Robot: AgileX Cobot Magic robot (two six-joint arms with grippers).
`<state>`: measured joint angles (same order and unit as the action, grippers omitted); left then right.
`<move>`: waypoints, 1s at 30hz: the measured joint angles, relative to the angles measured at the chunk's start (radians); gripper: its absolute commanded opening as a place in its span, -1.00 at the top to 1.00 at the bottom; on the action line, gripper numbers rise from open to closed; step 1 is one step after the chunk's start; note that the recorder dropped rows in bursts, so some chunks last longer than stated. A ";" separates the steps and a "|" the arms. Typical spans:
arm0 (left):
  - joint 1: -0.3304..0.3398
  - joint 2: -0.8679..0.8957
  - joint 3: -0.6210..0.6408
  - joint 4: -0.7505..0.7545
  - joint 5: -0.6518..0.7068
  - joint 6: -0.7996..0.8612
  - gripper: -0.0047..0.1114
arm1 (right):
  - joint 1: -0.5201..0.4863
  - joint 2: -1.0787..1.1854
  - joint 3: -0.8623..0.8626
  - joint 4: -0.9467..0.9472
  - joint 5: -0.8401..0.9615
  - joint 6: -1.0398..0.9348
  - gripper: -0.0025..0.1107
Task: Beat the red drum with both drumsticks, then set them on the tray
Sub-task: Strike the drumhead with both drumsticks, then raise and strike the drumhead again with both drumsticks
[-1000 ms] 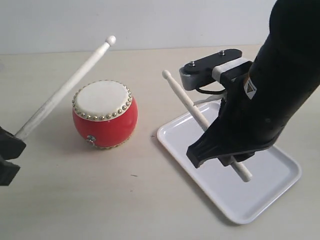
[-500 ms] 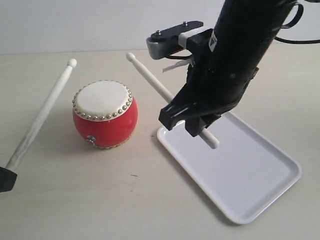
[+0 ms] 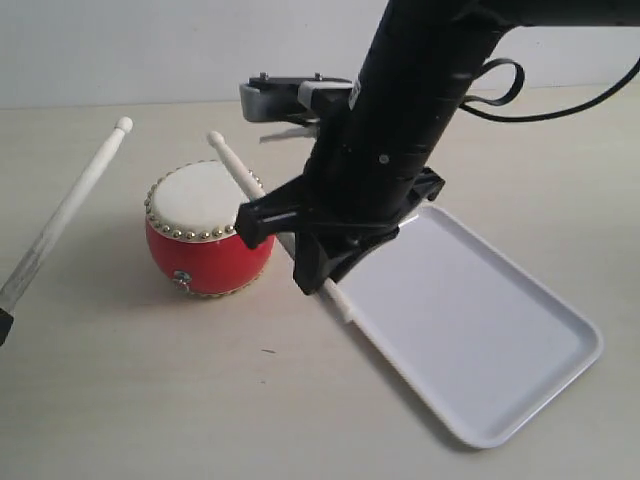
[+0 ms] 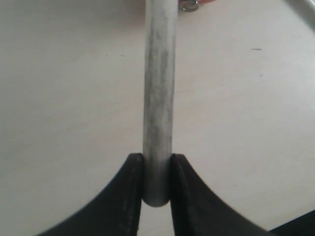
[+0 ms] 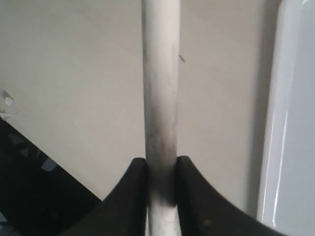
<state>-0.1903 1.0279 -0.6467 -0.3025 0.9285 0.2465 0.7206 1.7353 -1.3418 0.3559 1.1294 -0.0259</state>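
Right claw [image 3: 287,250] is pinching the right drumstick [image 3: 233,167], slanting it over the red drum [image 3: 205,258], probably for a strike. Left claw [image 4: 157,164] is gripping the left drumstick [image 3: 62,222], raised beside the drum. Tray [image 3: 480,330] is lying nearby on the desk [image 3: 150,400].

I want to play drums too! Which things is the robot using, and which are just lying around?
Using: red drum; left drumstick; right drumstick.
Just lying about: only the white tray, the table and a tiny dark speck.
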 measured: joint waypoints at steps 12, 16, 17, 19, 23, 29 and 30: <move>0.000 0.000 0.000 -0.014 -0.018 0.008 0.92 | 0.000 0.190 -0.045 -0.012 0.086 0.026 0.96; -0.021 0.006 -0.009 -0.018 -0.018 0.031 0.92 | 0.000 0.182 -0.103 -0.018 0.091 0.026 0.96; -0.034 0.014 -0.016 -0.018 -0.018 0.034 0.92 | 0.000 0.168 -0.128 -0.020 0.089 0.026 0.96; -0.067 0.047 -0.038 -0.016 -0.018 0.038 0.92 | 0.000 0.131 -0.181 -0.032 0.089 0.026 0.96; -0.104 0.169 -0.066 0.020 -0.003 0.042 0.92 | 0.000 0.067 -0.245 -0.042 0.087 0.026 0.96; -0.106 0.361 -0.106 0.050 0.056 0.044 0.92 | 0.000 0.042 -0.256 -0.059 0.091 0.026 0.96; -0.106 0.363 -0.120 0.050 0.072 0.044 0.92 | 0.000 0.042 -0.256 -0.062 0.091 0.026 0.96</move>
<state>-0.2962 1.3907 -0.7671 -0.2524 1.0003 0.2905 0.7206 1.7774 -1.5974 0.2944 1.2202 0.0000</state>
